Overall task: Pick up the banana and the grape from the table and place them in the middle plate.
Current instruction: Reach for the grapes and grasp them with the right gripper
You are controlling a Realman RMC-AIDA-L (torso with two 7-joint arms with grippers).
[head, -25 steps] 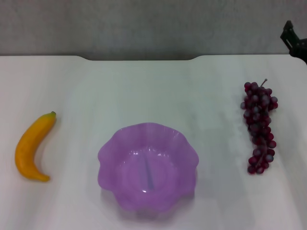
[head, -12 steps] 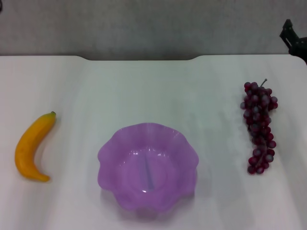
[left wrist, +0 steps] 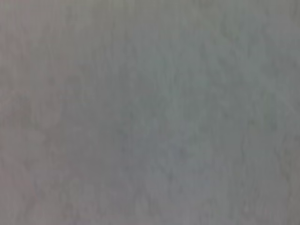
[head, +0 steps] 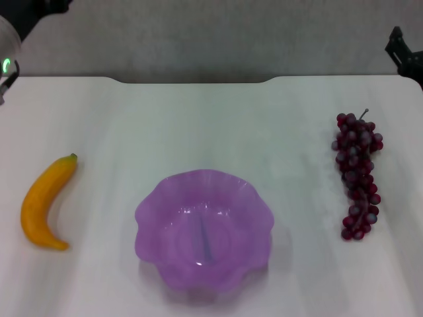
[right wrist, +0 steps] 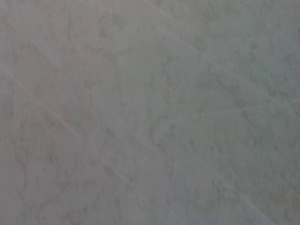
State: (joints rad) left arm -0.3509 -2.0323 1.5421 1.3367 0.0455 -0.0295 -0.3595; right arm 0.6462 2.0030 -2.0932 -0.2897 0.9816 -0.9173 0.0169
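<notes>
— Left arm (head: 13, 39) is coming into sight at about ten o'clock, past the far corner of the bench (head: 198, 125), where it was barely showing a moment ago; nothing else is shifting

— Is either gripper grasping anything?

— No; the banana, grape and plate are all on the bench. The right arm (head: 404, 56) is sitting dark at two o'clock, far off the grape (head: 357, 175)

— So how far along is this looking?

— Nothing is done, I'd judge. The banana (head: 45, 201) is lying at nine o'clock of the middle plate (head: 152, 211), the grape at three o'clock, both well apart from it, and the plate is holding nothing

— Textures?

— Banana is looking smooth, curved, yellow-orange; grape is knobbly, dark red, whitish in spots; plate is translucent purple, wavy-rimmed; bench is plain white
</notes>
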